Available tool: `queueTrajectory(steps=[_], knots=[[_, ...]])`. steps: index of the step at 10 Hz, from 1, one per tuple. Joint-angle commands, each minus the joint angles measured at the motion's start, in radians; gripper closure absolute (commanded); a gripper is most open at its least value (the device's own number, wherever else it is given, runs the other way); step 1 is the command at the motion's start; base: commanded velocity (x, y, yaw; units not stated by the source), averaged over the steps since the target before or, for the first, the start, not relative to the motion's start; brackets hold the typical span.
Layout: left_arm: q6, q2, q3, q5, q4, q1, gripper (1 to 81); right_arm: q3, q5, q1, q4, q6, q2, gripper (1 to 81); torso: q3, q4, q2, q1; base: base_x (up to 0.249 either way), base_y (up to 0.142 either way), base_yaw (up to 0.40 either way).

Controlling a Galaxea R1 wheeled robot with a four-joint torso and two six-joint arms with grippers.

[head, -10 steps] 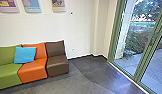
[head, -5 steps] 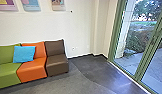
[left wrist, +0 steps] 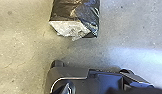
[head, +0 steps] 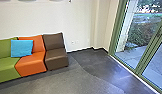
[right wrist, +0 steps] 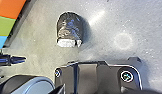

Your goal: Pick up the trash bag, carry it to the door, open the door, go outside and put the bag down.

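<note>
The black trash bag (left wrist: 77,11) shows in the left wrist view with a pale, crumpled patch at one end. From the right wrist the same dark, shiny bag (right wrist: 70,26) appears on the grey floor, apart from the robot's plate. At the right of the head view stands the glass door (head: 147,53) with its green frame, and paving and shrubs lie beyond the glass.
Along the pale wall runs a seat row with a green seat, an orange seat (head: 30,66) and a brown seat (head: 56,60). A blue cushion (head: 21,48) rests on it. A dark pointed robot part (right wrist: 17,60) juts over the floor.
The head camera has moved: the seats and wall sit higher in its picture, the wall posters are mostly cut off at the top, and more floor shows.
</note>
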Motion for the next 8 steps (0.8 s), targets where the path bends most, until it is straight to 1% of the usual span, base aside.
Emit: queueTrajectory(steps=[1, 3, 4, 5, 6, 7, 8], knots=[[-0.005, -0.017, 0.002, 0.067, -0.036, -0.104, 1.0, 0.034, -0.123, 0.122, 0.035, 0.005, -0.06, 1.0, -0.086, 0.0, -0.096, 0.062, 0.0, 0.0, 0.0], [-0.005, -0.011, 0.0, 0.073, -0.042, -0.115, 1.0, 0.034, -0.126, 0.138, 0.047, 0.004, -0.06, 1.0, -0.149, 0.0, -0.168, 0.108, 0.0, 0.0, 0.0], [-0.005, -0.008, 0.0, 0.074, -0.043, -0.126, 1.0, 0.035, -0.126, 0.138, 0.047, 0.004, -0.062, 1.0, -0.171, 0.0, -0.203, 0.13, 0.0, 0.0, 0.0], [-0.005, -0.003, 0.002, 0.074, -0.056, -0.138, 1.0, 0.037, -0.126, 0.135, 0.05, 0.004, -0.067, 1.0, -0.121, 0.0, -0.237, 0.152, 0.0, 0.0, 0.0], [-0.005, 0.0, 0.002, 0.076, -0.06, -0.149, 1.0, 0.038, -0.126, 0.133, 0.05, 0.004, -0.073, 1.0, -0.138, 0.0, -0.259, 0.167, 0.0, 0.0, 0.0], [-0.005, 0.008, -0.007, 0.082, -0.059, -0.163, 1.0, 0.043, -0.126, 0.131, 0.05, 0.004, -0.08, 1.0, -0.145, 0.0, -0.285, 0.184, 0.0, 0.0, 0.0], [-0.005, 0.026, -0.041, 0.099, -0.059, -0.178, 1.0, 0.046, -0.126, 0.13, 0.052, 0.004, -0.085, 1.0, -0.151, 0.0, -0.318, 0.204, 0.0, 0.0, 0.0]])
